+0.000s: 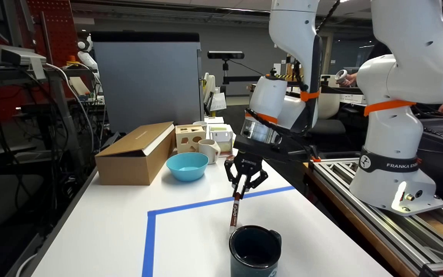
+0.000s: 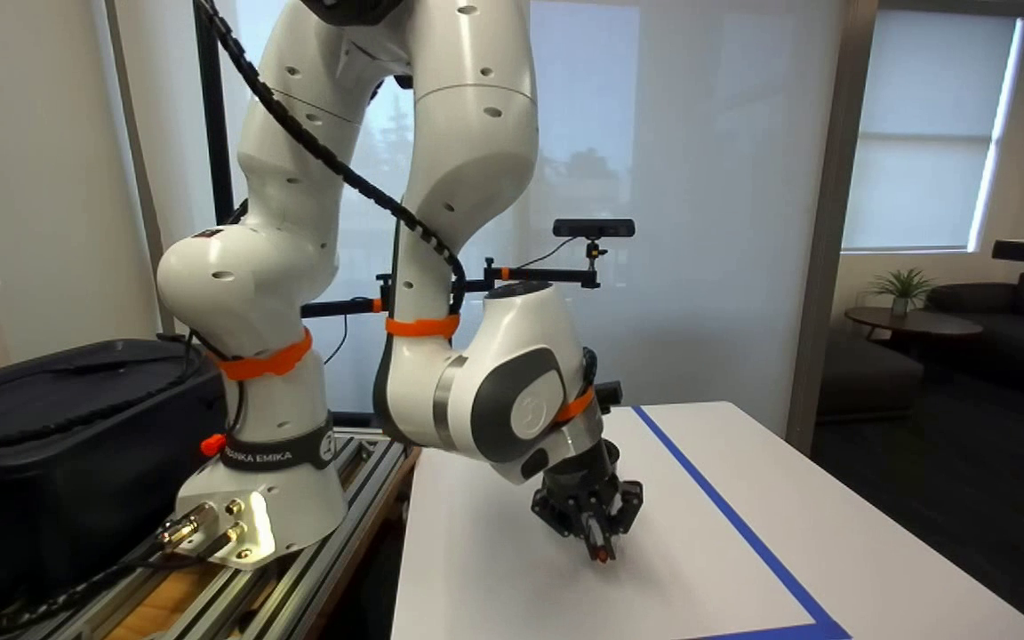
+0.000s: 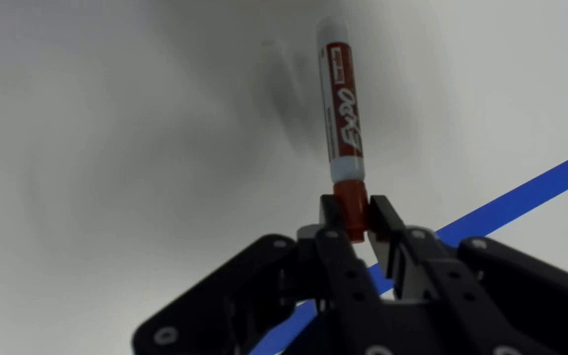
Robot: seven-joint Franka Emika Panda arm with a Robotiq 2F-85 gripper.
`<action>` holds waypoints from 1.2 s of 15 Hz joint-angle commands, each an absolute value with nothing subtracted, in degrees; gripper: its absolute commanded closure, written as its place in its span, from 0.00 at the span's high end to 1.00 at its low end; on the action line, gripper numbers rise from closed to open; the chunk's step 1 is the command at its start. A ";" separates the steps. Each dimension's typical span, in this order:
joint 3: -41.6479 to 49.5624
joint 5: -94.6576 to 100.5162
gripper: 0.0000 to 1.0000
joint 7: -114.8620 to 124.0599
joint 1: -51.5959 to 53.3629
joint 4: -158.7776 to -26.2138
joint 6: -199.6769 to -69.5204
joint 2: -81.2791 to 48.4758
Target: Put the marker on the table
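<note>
The marker (image 1: 235, 214) is a white and red pen with a red cap. My gripper (image 1: 238, 195) is shut on its cap end in an exterior view and in the wrist view, where the marker (image 3: 343, 98) points away from the fingers, tilted. In another exterior view the gripper (image 2: 600, 549) hides most of the marker and only a red end shows. The white table (image 1: 190, 231) lies below, with blue tape lines; it also shows in the wrist view (image 3: 116, 123). The marker's shadow falls beside it on the tabletop. Whether its far tip touches the table I cannot tell.
A dark cup (image 1: 255, 246) stands close to the marker's far tip in an exterior view. A blue bowl (image 1: 187, 166), a cardboard box (image 1: 129, 165), a beige mug (image 1: 208, 150) and a wooden shape box (image 1: 190, 138) stand farther back. The grey railed bench (image 1: 379, 207) borders the table.
</note>
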State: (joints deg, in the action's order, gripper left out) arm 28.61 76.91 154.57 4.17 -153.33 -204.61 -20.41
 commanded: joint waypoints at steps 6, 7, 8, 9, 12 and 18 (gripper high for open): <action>26.60 77.33 0.75 155.39 3.73 -149.30 -205.69 -25.48; 26.46 77.69 0.81 155.76 4.25 -149.72 -204.74 -24.19; 26.31 78.06 0.88 156.01 4.64 -150.06 -204.14 -23.14; 26.15 78.43 0.97 156.54 5.21 -150.69 -203.32 -21.66; 25.53 79.67 1.00 157.65 6.98 -152.26 -200.90 -17.57; 24.18 94.54 1.00 158.12 9.28 -154.97 -197.19 -10.87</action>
State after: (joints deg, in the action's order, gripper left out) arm 24.07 86.25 155.42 8.37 -152.71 -199.73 -15.66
